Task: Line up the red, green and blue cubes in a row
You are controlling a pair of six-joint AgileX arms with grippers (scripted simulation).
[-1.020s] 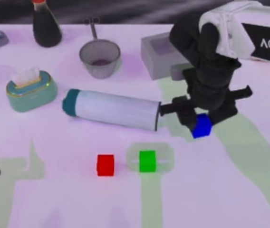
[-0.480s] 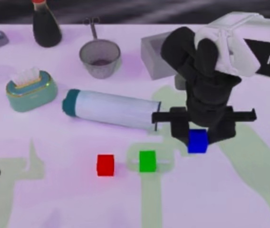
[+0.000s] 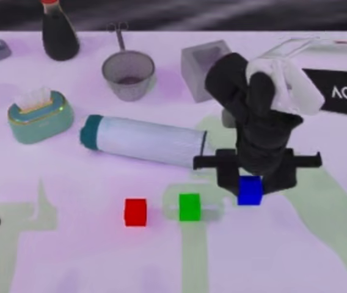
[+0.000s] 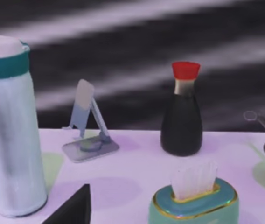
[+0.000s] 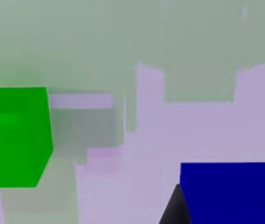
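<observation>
Top view – R gripper (image 3: pixel 250 183): above table centre-right, jaws closed on blue cube (image 3: pixel 249 190), one finger each side; cube sits between them, near tabletop, whether touching can't tell.
Top view – blue cube pos.: right of green cube (image 3: pixel 189 207), slightly farther back than the row line, gap between them.
Top view – green cube: on table, front-centre, right of red cube (image 3: pixel 135 212); the two level w/ each other, apart.
Top view – L arm: parked at table's left edge, only a dark part shows; L gripper jaws can't tell.
Top view – other items: flask (image 3: pixel 143 140) lying on its side behind cubes; grey hollow block (image 3: pixel 205 68) at back; strainer (image 3: pixel 128 74), soy bottle (image 3: pixel 59 30), tissue box (image 3: pixel 40 115).
L wrist view – contents: flask, phone stand (image 4: pixel 89 126), soy bottle, tissue box; no cubes seen.
R wrist view – contents: blue cube close to camera, green cube farther off, bare table between.
Handling (est.): cubes prob. light, rigid, flat-faced; smooth sides may slip. Best hold: two opposite faces, mid-height, squarely.
Step (est.): placing blue in line right of green; not yet released.
</observation>
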